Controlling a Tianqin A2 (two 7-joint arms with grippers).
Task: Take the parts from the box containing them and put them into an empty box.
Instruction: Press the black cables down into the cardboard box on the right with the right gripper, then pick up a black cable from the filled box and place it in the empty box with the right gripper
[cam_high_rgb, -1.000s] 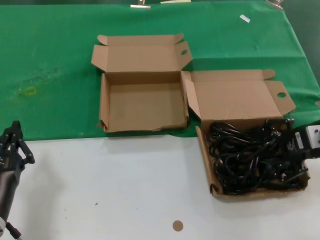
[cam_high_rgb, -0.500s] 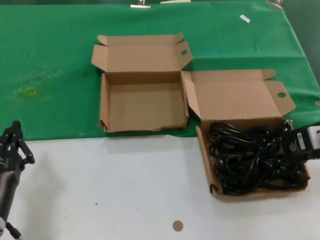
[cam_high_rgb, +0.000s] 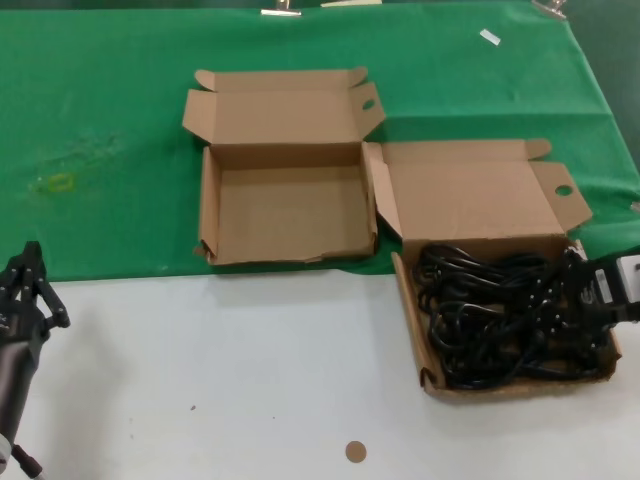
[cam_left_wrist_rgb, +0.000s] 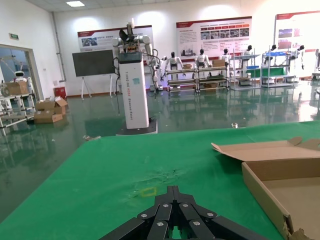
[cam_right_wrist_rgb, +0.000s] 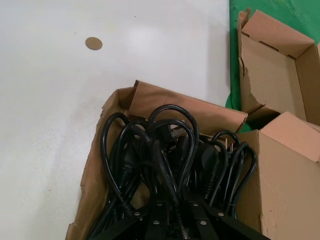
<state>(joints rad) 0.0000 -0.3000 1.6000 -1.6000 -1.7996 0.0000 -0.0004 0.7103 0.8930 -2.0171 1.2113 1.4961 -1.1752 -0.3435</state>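
Since a second ago my right hand (cam_high_rgb: 585, 290) has crept a little farther in over the right edge of the box of cords (cam_high_rgb: 430, 375), sinking toward the tangle; its fingers have also drawn most of the way shut. My left hand (cam_high_rgb: 25, 285) waits raised at the near left of the desk (cam_high_rgb: 250, 380), fingers pinched together to a point, well apart from both boxes. On the right hand, the wrist view shows the fingers (cam_right_wrist_rgb: 165, 220) drawn in narrow and pressed down among the black power cords (cam_high_rgb: 495, 320), but I cannot make out whether a strand is actually pinched between them. The cords all lie heaped in the squarish box at the right, which straddles the edge of the green cloth (cam_high_rgb: 100, 120), its lid thrown back. The empty box (cam_high_rgb: 210, 210) sits just beside it to the left on the cloth, lid open, nothing inside. These cords look rubbery, limp and fairly light, but they are looped through one another, so lifting one will likely drag neighbours with it. I would take hold at the middle of a bundled loop standing proud of the pile, not at a plug, and lift slowly so the rest can slip free.
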